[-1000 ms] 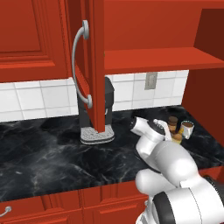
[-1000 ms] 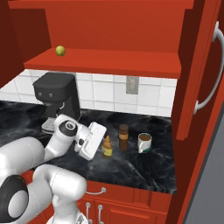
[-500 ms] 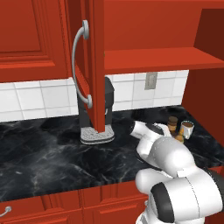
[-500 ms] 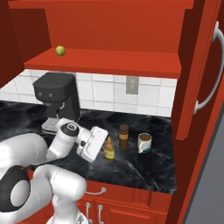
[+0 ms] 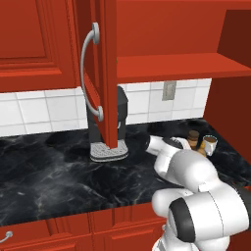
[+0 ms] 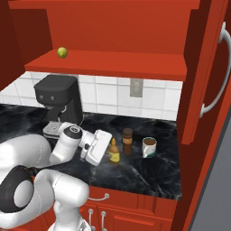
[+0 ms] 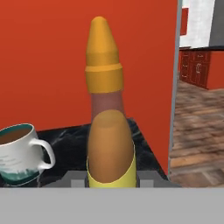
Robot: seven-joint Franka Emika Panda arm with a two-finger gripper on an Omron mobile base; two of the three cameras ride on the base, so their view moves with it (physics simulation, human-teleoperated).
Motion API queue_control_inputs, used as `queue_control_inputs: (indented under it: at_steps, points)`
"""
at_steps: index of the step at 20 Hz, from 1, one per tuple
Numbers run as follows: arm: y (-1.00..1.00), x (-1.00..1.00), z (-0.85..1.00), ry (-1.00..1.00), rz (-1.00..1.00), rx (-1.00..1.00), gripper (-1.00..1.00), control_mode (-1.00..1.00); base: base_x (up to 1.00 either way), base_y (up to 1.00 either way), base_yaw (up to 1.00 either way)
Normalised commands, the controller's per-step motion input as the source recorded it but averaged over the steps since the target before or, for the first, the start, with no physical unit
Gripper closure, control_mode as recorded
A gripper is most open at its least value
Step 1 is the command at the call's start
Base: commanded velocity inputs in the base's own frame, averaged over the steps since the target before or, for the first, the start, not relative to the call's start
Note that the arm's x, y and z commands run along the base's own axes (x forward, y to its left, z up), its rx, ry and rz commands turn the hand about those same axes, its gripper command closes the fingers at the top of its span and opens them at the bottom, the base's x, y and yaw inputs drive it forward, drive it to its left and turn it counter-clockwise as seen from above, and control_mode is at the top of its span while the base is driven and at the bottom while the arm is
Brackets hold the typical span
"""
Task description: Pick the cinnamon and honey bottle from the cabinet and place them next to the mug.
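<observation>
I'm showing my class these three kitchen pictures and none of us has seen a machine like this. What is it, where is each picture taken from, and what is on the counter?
It is a white robot arm on a base, in a computer-drawn kitchen. Two pictures come from cameras behind the arm, one on its left and one on its right. The third comes from a camera on the hand.

On the black counter stand a coffee machine, a brown cinnamon jar and a mug. A small green fruit sits on the red cabinet shelf.

The gripper is shut on the amber honey bottle, upright near the mug.
</observation>
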Motion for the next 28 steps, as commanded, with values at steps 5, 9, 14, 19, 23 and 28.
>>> queue_control_inputs:
  at_steps: [5, 9, 14, 19, 23, 28]
  points:
    - [0.00, 0.12, -0.32, -0.14, -0.02, -0.02, 1.00, -1.00, 0.00, 0.00, 0.00]
    - [0.00, 0.12, -0.34, -0.09, -0.01, -0.04, 1.00, -1.00, 0.00, 0.00, 0.00]
    - [0.00, 0.05, -0.30, -0.05, -0.04, -0.05, 1.00, -1.00, 0.00, 0.00, 0.00]
    - [0.00, 0.06, -0.31, -0.03, -0.06, -0.08, 1.00, -1.00, 0.00, 0.00, 0.00]
    - [0.00, 0.02, -0.31, -0.04, -0.07, -0.07, 1.00, -1.00, 0.00, 0.00, 0.00]
    - [0.00, 0.01, -0.24, -0.08, -0.06, -0.06, 1.00, -1.00, 0.00, 0.00, 0.00]
